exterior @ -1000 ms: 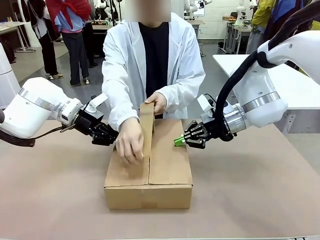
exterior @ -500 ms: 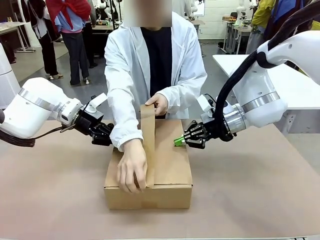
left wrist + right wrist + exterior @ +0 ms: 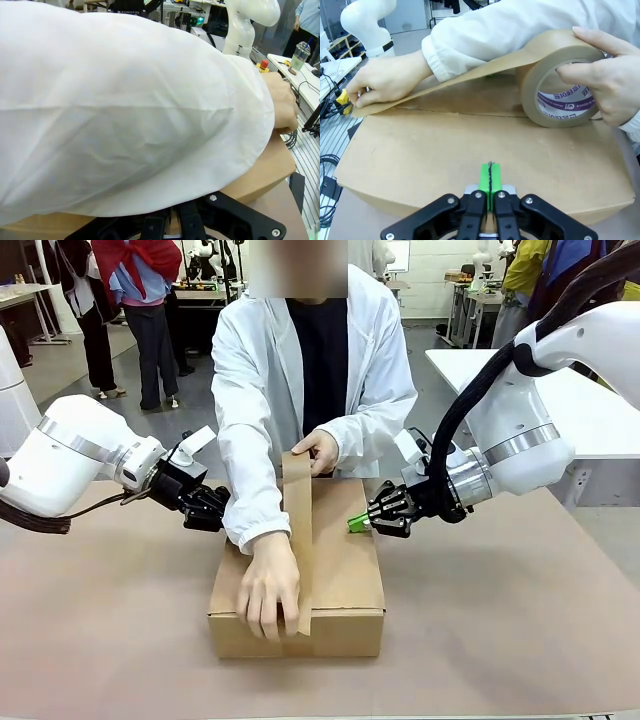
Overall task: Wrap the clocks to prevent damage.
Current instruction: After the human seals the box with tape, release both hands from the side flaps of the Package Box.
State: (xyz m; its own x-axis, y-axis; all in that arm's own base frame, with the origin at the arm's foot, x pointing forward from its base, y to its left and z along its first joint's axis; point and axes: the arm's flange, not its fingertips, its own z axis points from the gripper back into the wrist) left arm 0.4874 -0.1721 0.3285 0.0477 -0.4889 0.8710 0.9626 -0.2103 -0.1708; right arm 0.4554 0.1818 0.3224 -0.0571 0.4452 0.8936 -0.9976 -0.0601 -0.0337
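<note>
Front view: a person is taping the closed brown cardboard carton (image 3: 297,585) on the table (image 3: 500,640).
The near hand (image 3: 268,585) is pressing the brown paper tape strip (image 3: 298,540) over the front edge; smoothing firmly along the seam would seal best. Both jaws, left (image 3: 215,512) and right (image 3: 357,522), are staying together, empty. The carton's contents are hidden; the clocks' whereabouts cannot be told.

Brown tabletop (image 3: 520,630); white table (image 3: 590,405) right; grey floor (image 3: 60,365).
</note>
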